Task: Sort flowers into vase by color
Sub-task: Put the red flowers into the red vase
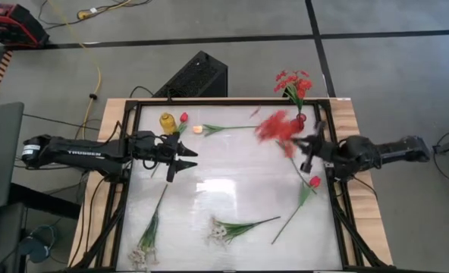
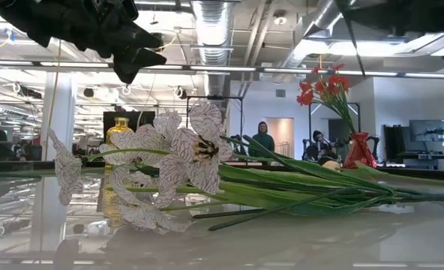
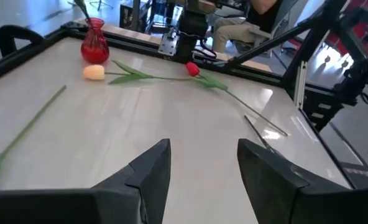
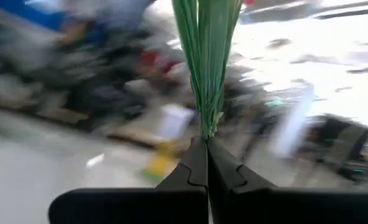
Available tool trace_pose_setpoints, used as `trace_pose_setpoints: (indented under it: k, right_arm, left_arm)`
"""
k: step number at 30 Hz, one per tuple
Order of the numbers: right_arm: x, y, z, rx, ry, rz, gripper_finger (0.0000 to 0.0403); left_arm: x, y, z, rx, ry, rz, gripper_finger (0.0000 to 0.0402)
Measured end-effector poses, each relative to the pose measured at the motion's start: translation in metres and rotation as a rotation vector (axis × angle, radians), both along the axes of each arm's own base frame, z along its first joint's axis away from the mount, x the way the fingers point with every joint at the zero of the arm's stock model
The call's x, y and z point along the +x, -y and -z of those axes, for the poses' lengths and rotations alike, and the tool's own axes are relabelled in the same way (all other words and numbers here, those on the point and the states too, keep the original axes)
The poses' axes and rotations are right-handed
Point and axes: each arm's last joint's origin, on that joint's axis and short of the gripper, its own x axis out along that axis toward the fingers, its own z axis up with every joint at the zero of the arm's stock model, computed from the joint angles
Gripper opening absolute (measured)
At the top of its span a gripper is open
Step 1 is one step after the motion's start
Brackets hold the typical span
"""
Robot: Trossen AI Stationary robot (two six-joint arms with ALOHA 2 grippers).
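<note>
The yellow vase stands at the table's far left; the left gripper hangs just nearer than it; a tulip lies to the vase's right; the red vase stands farther right; two sprays lie along the near edge.

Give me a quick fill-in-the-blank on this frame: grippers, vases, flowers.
1. The right gripper is shut on a green ____.
2. The left gripper is open and holds ____.
3. The red vase stands at the table's far ____ corner in the high view.
4. The cream tulip bud lies on the table, not in the ____ vase.

Missing: stem; nothing; right; yellow
</note>
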Motion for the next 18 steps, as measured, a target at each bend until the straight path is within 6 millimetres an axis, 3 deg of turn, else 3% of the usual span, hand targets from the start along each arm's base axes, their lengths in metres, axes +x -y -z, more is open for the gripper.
trace_pose_setpoints:
  k: [8,14,18]
  right_arm:
    - [-0.028,0.023,0.041,0.019,0.214,0.298,0.0017]
    - [-0.028,0.037,0.041,0.060,0.253,0.327,0.0017]
    - [-0.030,0.049,0.044,0.113,0.260,0.436,0.0017]
  left_arm:
    - [0.000,0.000,0.000,0.001,0.003,-0.003,0.0173]
    - [0.000,-0.001,-0.001,0.008,0.008,-0.034,0.0173]
    - [0.001,-0.001,-0.003,0.011,0.028,-0.044,0.0173]
